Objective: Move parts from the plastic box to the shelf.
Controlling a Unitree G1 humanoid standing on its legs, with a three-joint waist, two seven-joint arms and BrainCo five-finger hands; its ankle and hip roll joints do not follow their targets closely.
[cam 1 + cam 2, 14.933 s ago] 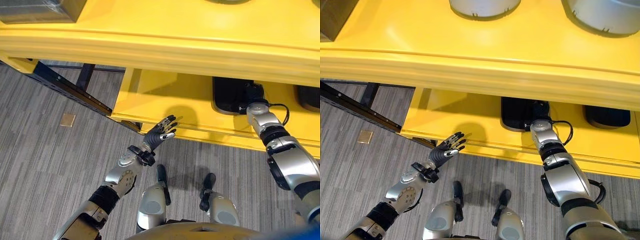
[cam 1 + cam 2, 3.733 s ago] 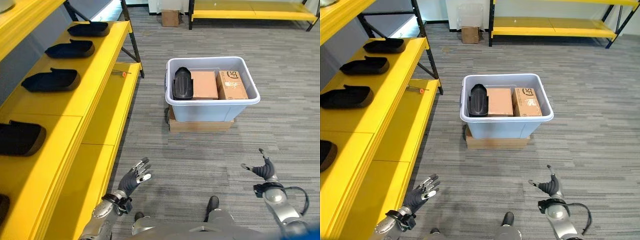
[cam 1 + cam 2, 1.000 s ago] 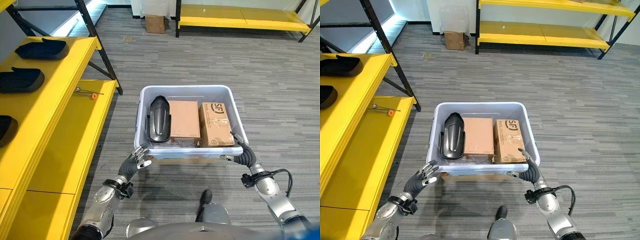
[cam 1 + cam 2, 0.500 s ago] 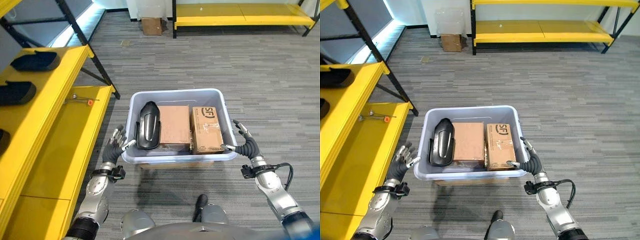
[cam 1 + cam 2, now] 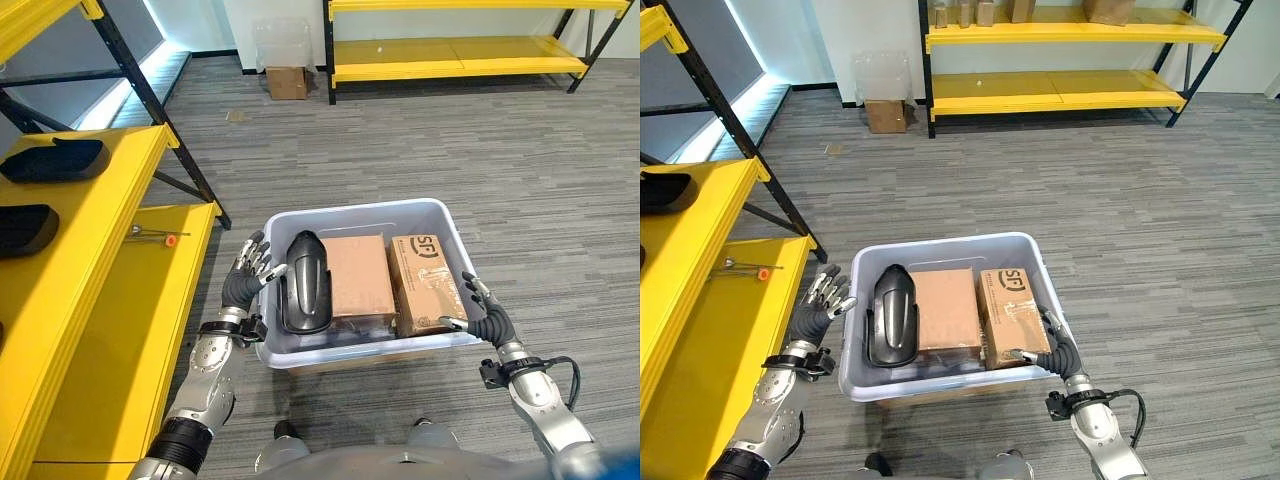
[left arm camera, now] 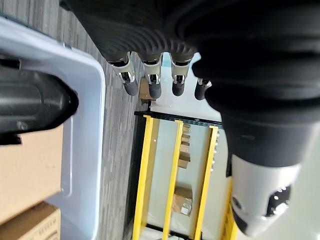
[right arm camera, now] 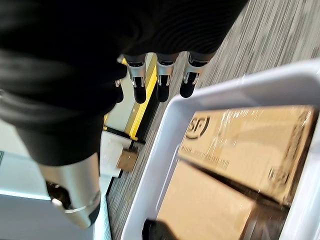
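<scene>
The pale grey-blue plastic box sits raised on a brown carton on the grey striped carpet floor right in front of the robot, just right of the long yellow metal shelf that runs down the left side; inside the box, at its left end, lies the glossy black moulded part, long and rounded, its narrow end toward the far wall; beside it to the right a plain brown cardboard box, and right of that a second brown cardboard box wrapped in clear film, touching the first.

The left hand is up at the left wall of the plastic box, fingers straight and fanned wide, tips level with the rim, holding nothing; whether it touches the wall I cannot tell; the right hand stands at the near right corner of the box, fingers spread and relaxed, thumb reaching toward the rim, nothing in its grasp either.

On the shelf's upper level at far left lie two more black moulded parts, one behind the other; on the lower level a small screwdriver with an orange handle lies near the far end; at the far side of the room a second yellow rack stands against the wall, with a small brown carton on the floor to its left.
</scene>
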